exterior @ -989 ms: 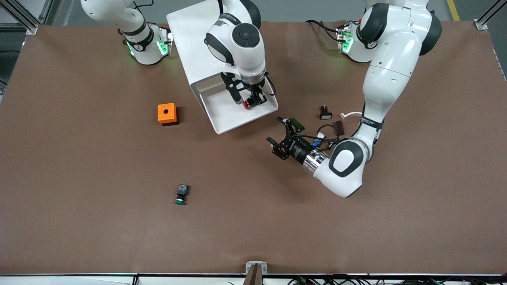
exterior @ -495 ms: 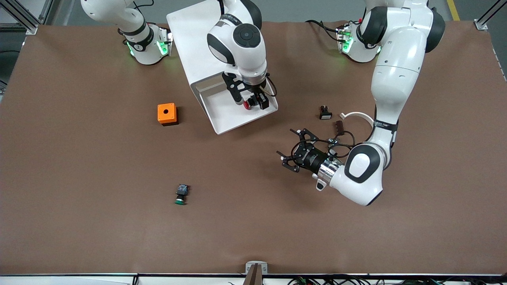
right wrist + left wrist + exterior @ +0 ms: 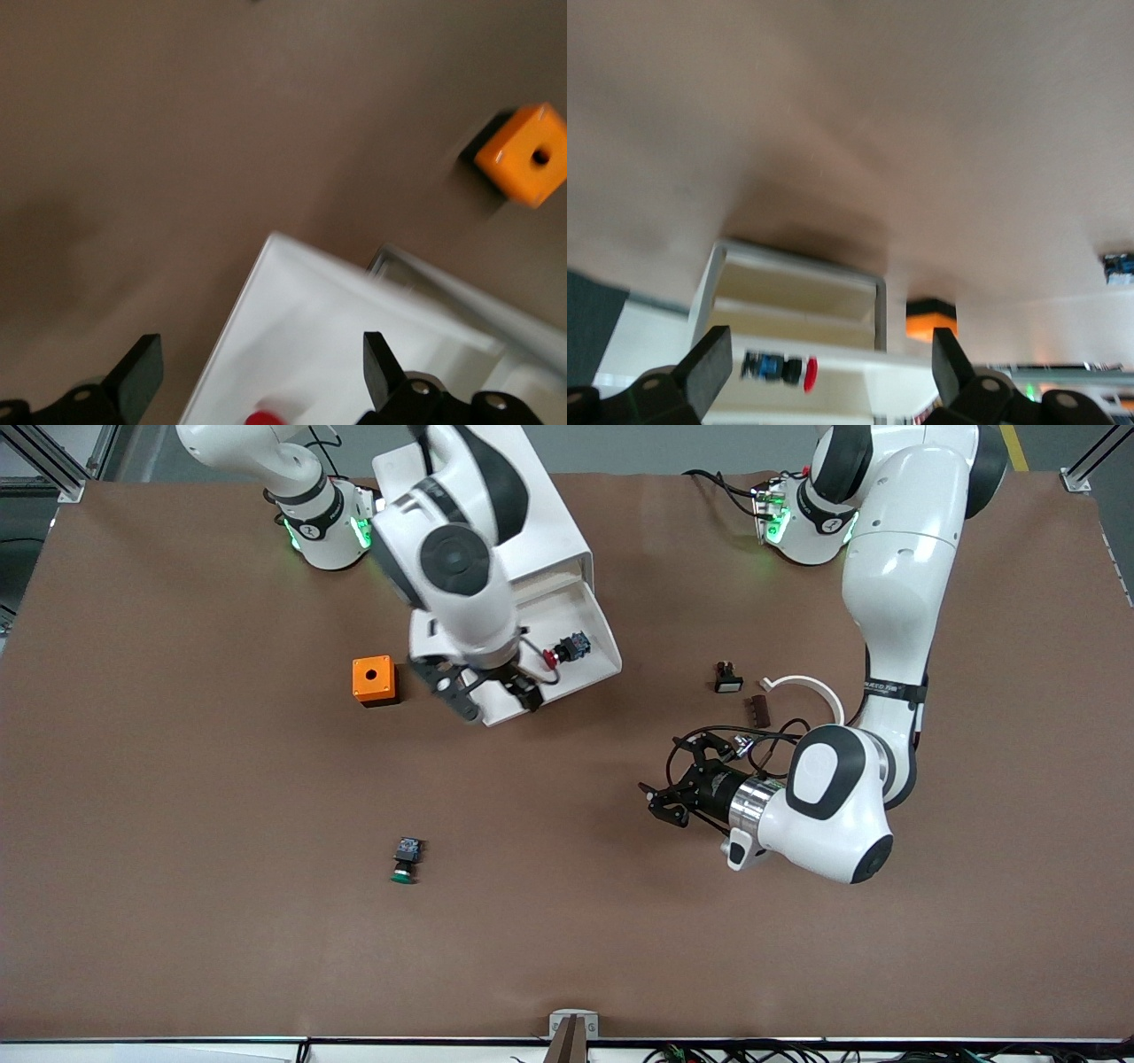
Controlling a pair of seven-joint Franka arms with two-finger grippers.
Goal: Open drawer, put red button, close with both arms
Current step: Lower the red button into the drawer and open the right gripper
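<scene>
Drawer (image 3: 580,615) pulled out of its white cabinet (image 3: 496,505), one red button (image 3: 565,647) lying inside it.
Two arms: right gripper (image 3: 492,695) spread wide and empty over the drawer's front edge; left gripper (image 3: 671,799) spread wide, empty, above bare table (image 3: 221,921) toward the left arm's end. One orange box (image 3: 373,680), one green button (image 3: 405,861).

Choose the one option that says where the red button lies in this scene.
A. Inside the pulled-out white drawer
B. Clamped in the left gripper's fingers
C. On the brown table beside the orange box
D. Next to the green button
A: the red button lies loose on the floor of the open drawer, and no gripper is touching it.
</scene>
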